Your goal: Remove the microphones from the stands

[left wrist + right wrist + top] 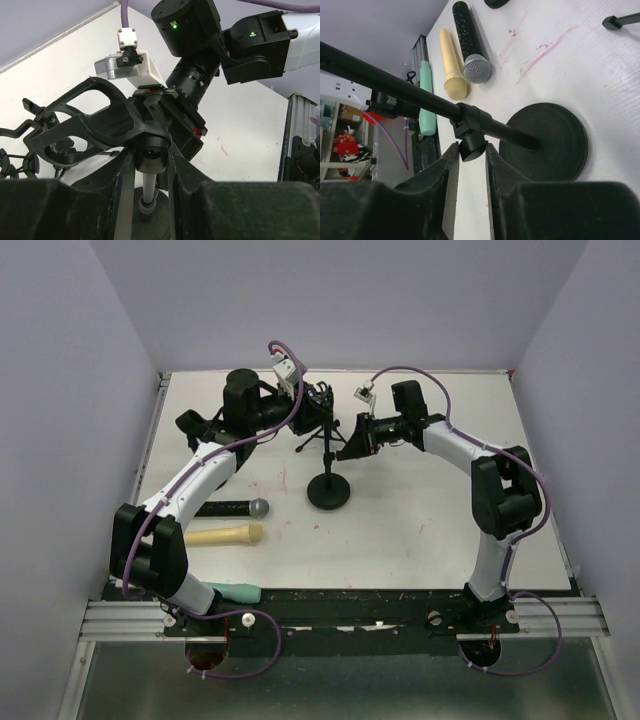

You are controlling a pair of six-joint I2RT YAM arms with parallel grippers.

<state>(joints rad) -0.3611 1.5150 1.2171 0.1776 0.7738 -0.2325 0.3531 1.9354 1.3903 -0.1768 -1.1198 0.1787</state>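
Seen from above, the table [430, 530] is closed in by walls at 9, 12 and 3 o'clock, and a metal rail [340, 618] carrying both arm bases runs along its 6 o'clock edge. The widest bare stretch of table lies from 3 to 5 o'clock of the stand [329, 490]; the 9 o'clock side is crowded.

The stand rests on its round base near the table's middle, its pole rising toward 12 o'clock. The left gripper [151, 156] comes in from 11 o'clock and the right gripper [472, 150] from 1 o'clock. The right one has its fingers drawn in tight against the knob under the pole collar [470, 120]; the left one has its fingers closed higher up. A black holder [117, 125] sits at the stand's top, between the left fingers; it is empty.

A black microphone [230, 508] with a silver grille lies flat on the table at 9 o'clock of the base, near it. A cream microphone [225, 534] lies just beside it toward 6 o'clock. A mint microphone [235, 592] rests at the rail by the left arm's base, well apart from both grippers
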